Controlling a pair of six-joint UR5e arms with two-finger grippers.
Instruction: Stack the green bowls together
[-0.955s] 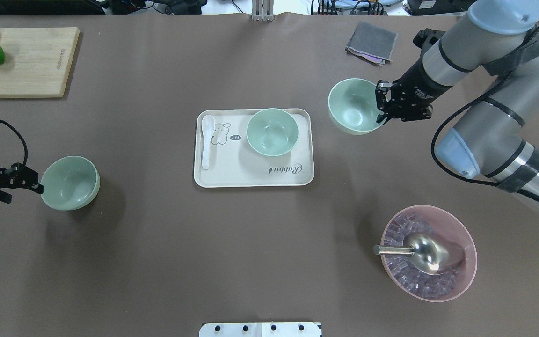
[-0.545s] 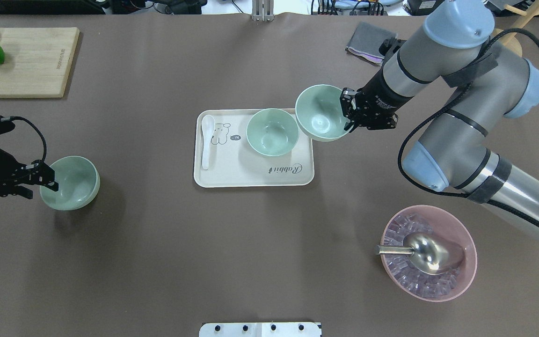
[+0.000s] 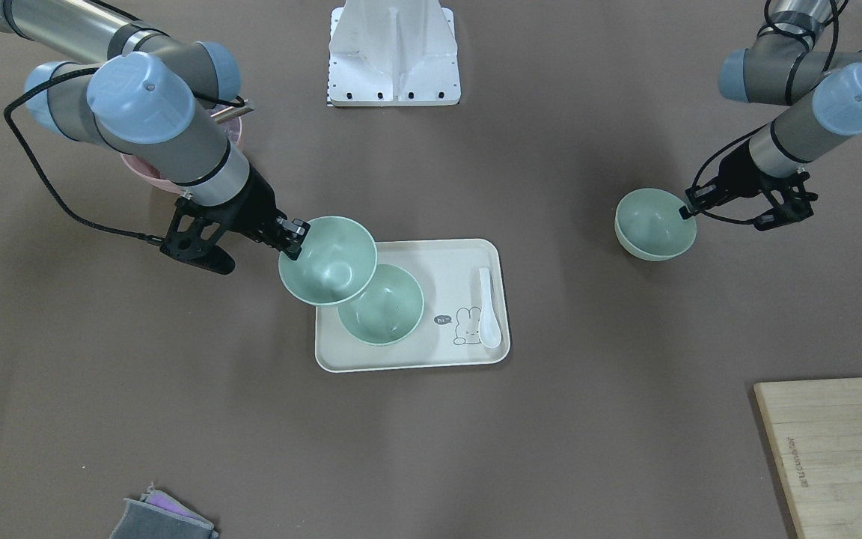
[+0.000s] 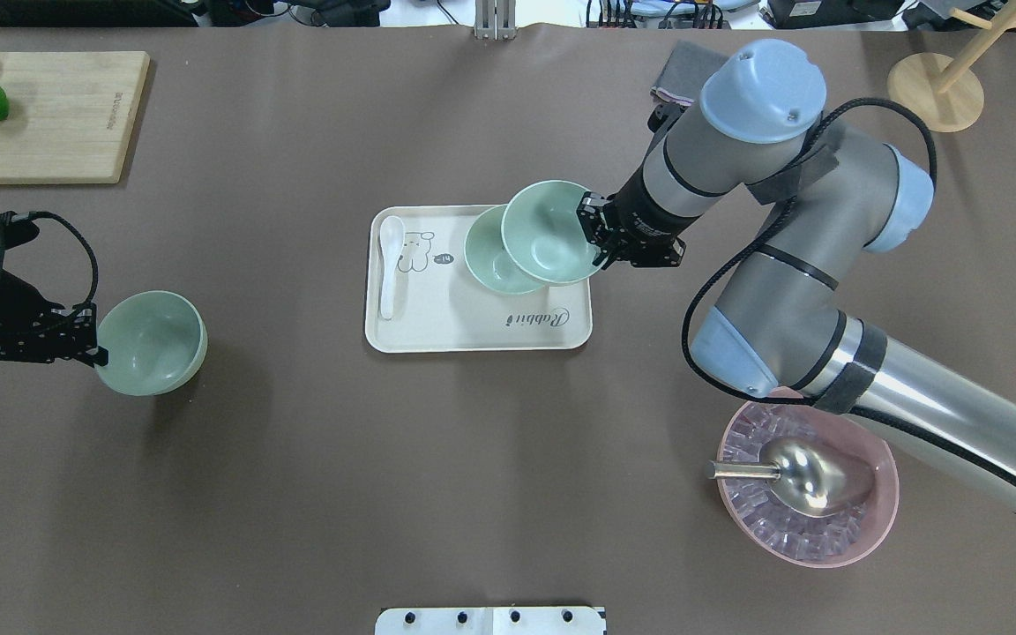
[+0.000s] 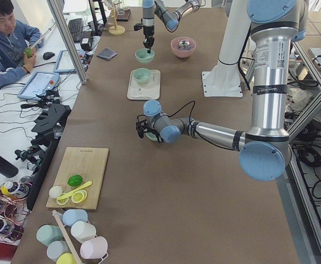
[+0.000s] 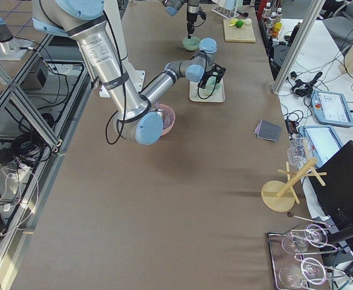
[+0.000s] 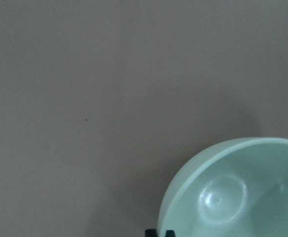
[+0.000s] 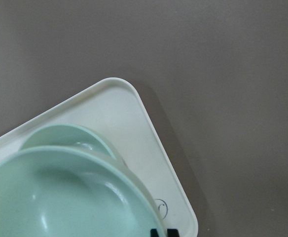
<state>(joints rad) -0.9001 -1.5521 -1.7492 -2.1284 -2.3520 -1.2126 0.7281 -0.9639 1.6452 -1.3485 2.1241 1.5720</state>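
Note:
My right gripper (image 4: 596, 242) is shut on the rim of a pale green bowl (image 4: 548, 231) and holds it tilted above the cream tray (image 4: 437, 335). That bowl overlaps a second green bowl (image 4: 483, 260) that sits on the tray. The right wrist view shows the held bowl (image 8: 60, 197) over the tray bowl (image 8: 65, 136). My left gripper (image 4: 93, 342) is shut on the rim of the third green bowl (image 4: 153, 342) at the table's left, seemingly a little off the surface. This bowl also shows in the left wrist view (image 7: 242, 192).
A white spoon (image 4: 391, 265) lies on the tray's left side. A pink bowl (image 4: 878, 520) with ice cubes and a metal scoop (image 4: 812, 476) stands front right. A cutting board (image 4: 58, 115) with fruit, a grey cloth (image 4: 680, 70) and a wooden stand (image 4: 936, 88) are at the back.
My right gripper carried its bowl left, from beside the tray to over the tray bowl. My left gripper closed on the left bowl's rim and shifted it slightly right.

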